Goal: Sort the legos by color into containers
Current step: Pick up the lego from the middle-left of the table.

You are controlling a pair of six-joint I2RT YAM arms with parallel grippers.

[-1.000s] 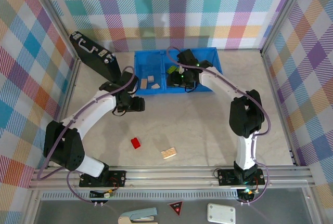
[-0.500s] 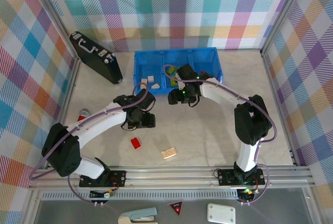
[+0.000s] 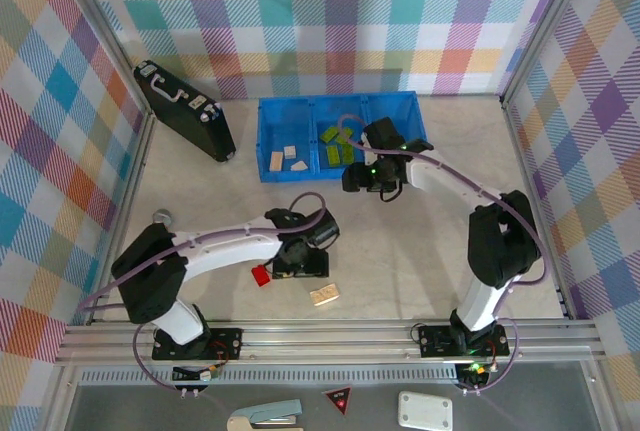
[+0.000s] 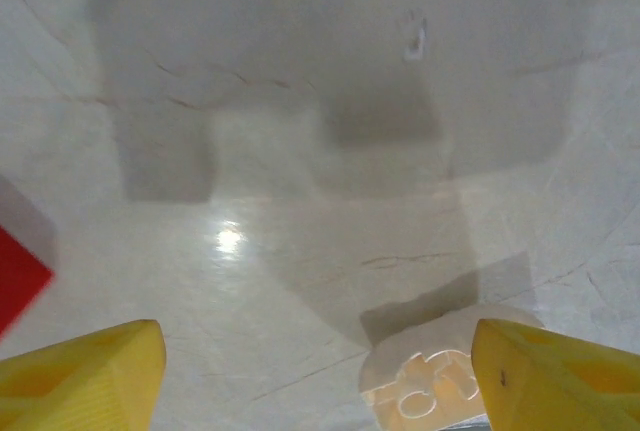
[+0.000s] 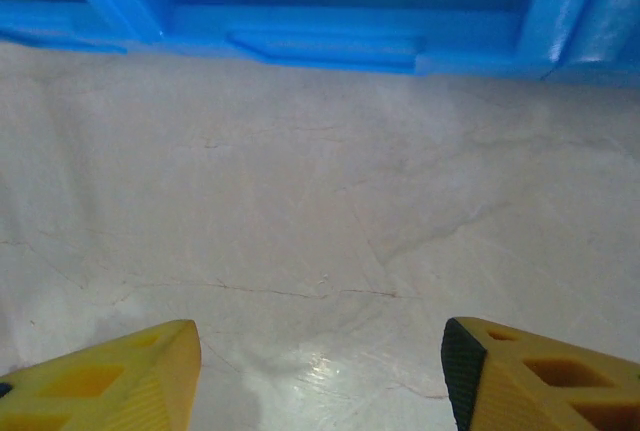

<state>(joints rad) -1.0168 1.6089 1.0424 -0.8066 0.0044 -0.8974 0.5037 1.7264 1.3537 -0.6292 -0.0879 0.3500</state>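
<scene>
Top external: left pincer [image 3: 300, 269], right pincer [image 3: 358, 177] agape, empty; black briefcase [image 3: 185, 111] near blue bin [image 3: 300, 175].

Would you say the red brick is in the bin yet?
Out: the red brick lies on the table, short of the bin.

Plaid walls [image 3: 340, 11], pale marbled tabletop [image 3: 400, 241] — glossy

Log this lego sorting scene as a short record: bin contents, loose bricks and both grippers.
bin: blue bin, cream bricks in left compartment, green bricks in middle one
loose: red brick, loose cream brick
left gripper: open, loose cream brick by its right finger
right gripper: open, holding nothing, facing the blue bin
</scene>
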